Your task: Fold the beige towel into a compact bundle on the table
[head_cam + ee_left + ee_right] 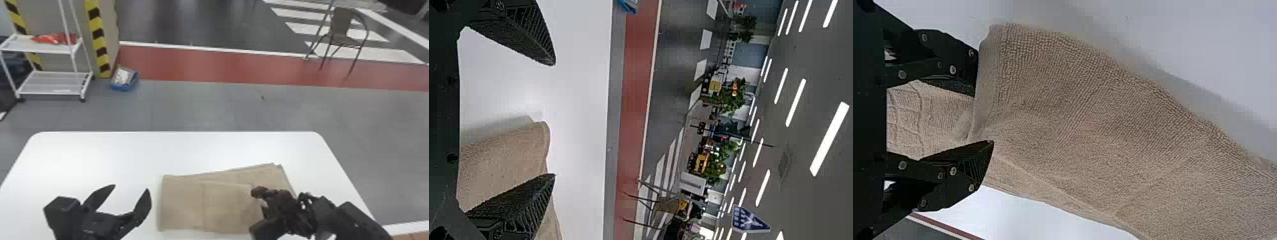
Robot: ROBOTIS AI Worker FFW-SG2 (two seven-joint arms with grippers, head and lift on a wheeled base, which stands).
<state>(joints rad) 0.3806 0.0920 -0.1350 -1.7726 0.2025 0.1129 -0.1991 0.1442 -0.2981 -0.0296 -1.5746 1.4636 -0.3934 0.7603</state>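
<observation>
And there, past the tabletop's [95, 153] far left corner, a white cart [38, 48] with something red [57, 38] up top, a striped pillar [98, 35] and a blue tray [124, 87] on the floor [207, 108]; beyond the far right corner, a chair [340, 24], with white stripes [300, 28] behind; in the left wrist view, ceiling lights [829, 140], green plants [729, 97] and a blue sign [749, 220]
</observation>
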